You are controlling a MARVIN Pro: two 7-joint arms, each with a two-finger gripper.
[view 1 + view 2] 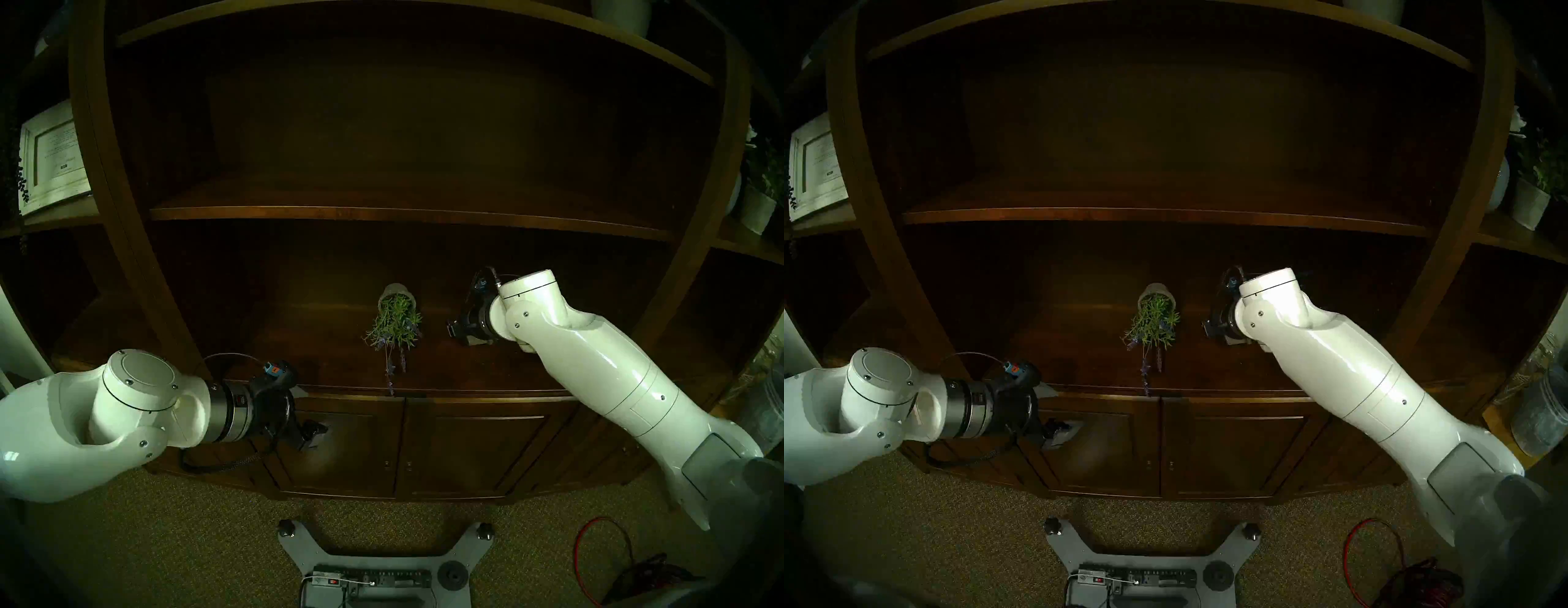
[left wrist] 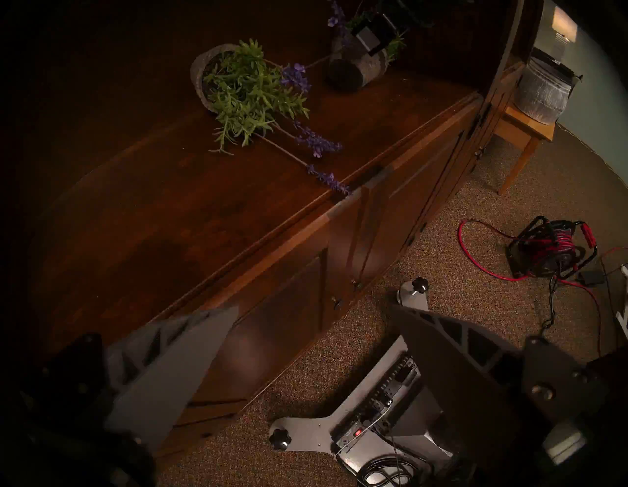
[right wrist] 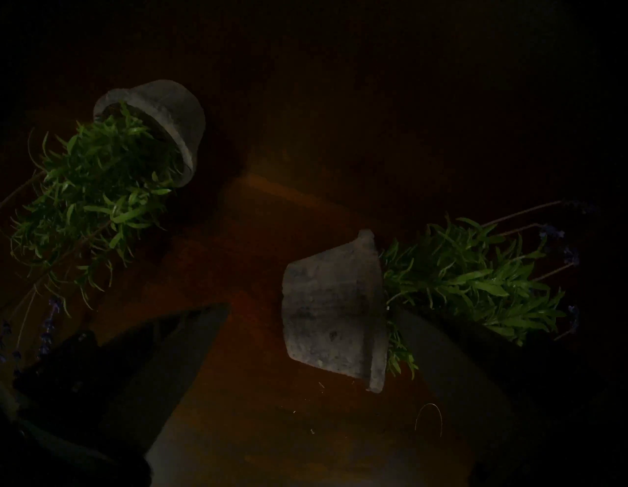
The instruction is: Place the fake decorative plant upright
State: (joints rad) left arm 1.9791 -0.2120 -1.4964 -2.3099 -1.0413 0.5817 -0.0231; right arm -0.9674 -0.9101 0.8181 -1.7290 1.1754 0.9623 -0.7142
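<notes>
— Whereabouts of the potted plant (image 3: pixel 334 319)?
— Tipped sideways on the shelf (image 3: pixel 258 217), just under the right claw (image 1: pixel 460 333), spread and empty. Left claw (image 2: pixel 316 307) spread too, well away.
— Best hold?
— Across the stiff, rough pot wall. Probably light. Avoid the floppy foliage.

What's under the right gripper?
A potted plant, tipped on its side on the cabinet top, its foliage partly behind one finger. In the head views the right gripper and arm hide it.

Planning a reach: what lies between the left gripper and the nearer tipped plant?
Between left gripper and plant, only bare cabinet top; left wrist view shows it.
</notes>
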